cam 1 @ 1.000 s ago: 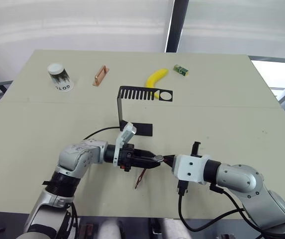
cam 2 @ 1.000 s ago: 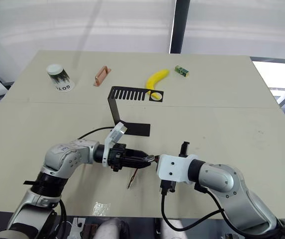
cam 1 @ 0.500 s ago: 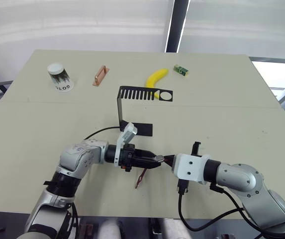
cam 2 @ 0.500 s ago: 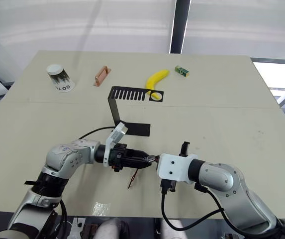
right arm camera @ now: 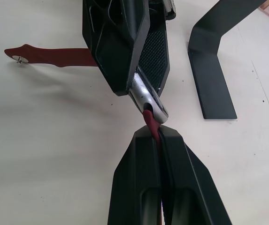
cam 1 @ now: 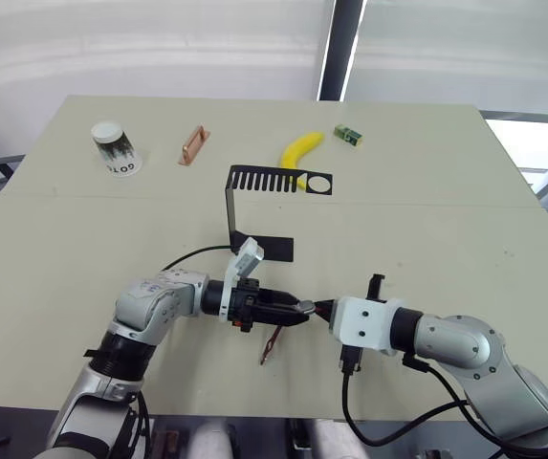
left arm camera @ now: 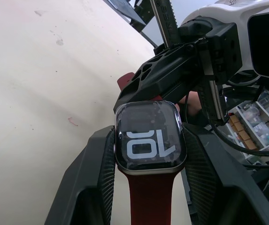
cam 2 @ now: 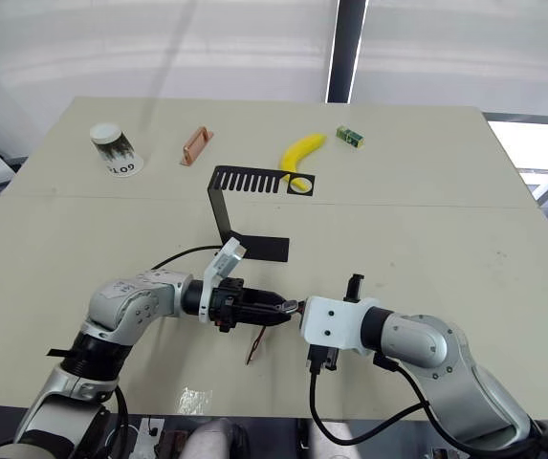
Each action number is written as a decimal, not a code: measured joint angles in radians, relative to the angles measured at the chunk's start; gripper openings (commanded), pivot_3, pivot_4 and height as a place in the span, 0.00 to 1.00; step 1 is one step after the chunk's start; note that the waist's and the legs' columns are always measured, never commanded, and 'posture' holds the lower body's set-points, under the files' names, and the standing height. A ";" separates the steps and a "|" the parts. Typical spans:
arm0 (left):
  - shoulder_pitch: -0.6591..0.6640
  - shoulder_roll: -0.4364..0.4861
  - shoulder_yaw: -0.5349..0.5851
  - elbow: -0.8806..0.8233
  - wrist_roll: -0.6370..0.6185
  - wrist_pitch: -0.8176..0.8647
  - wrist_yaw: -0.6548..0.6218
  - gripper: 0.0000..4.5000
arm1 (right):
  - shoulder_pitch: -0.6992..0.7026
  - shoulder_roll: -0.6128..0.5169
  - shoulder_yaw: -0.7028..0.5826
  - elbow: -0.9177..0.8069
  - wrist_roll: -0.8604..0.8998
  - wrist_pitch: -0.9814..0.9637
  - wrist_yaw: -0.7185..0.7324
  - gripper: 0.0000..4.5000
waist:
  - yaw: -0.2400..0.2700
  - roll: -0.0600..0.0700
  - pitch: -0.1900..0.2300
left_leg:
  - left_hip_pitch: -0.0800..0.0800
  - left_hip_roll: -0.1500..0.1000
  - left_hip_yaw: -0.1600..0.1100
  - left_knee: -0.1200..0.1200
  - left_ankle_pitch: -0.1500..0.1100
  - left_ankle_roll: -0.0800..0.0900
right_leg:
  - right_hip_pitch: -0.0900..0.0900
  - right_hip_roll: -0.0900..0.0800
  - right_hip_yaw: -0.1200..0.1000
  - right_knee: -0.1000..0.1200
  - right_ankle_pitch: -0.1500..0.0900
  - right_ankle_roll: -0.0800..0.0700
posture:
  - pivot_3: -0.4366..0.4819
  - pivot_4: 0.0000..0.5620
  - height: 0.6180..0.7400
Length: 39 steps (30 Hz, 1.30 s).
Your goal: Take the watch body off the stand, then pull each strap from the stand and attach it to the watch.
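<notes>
I have the watch [left arm camera: 150, 137] clamped between my left gripper's [cam 1: 293, 313] fingers, low over the near part of the surface [cam 1: 427, 191], one strap [cam 1: 271, 343] already on it and trailing down to the surface. My right gripper [right arm camera: 156, 136] is pinched tight on the second strap [right arm camera: 149, 121], its end right at the watch's edge. The stand [cam 1: 254, 206] sits empty just behind, banana [cam 1: 300, 148] beyond it.

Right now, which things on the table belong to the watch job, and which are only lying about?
Job:
watch body, in the left gripper
two straps, one pinched by the right gripper
stand

Lying about:
paper cup
copper bracket
banana
green box
</notes>
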 measured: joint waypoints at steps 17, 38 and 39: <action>0.001 0.000 -0.002 0.000 0.001 -0.002 0.000 0.36 | 0.002 0.000 0.000 0.000 0.000 0.000 0.000 0.00 | 0.000 0.000 0.000 | 0.000 0.000 0.000 0.000 0.000 0.000 | 0.000 0.000 0.000 0.000 0.000 0.000 | 0.48 0.27 0.91; 0.010 0.000 -0.006 0.000 0.005 -0.007 0.000 0.36 | 0.003 0.000 0.013 0.001 -0.010 0.004 0.000 0.00 | 0.000 0.000 0.000 | 0.000 0.000 0.000 0.000 0.000 0.000 | 0.000 0.000 0.000 0.000 0.000 0.000 | 0.48 0.27 0.91; 0.010 0.000 -0.006 0.000 0.006 -0.007 0.000 0.36 | 0.003 0.000 0.013 0.001 -0.011 0.004 0.000 0.00 | 0.000 0.000 0.000 | 0.000 0.000 0.000 0.000 0.000 0.000 | 0.000 0.000 0.000 0.000 0.000 0.000 | 0.48 0.27 0.91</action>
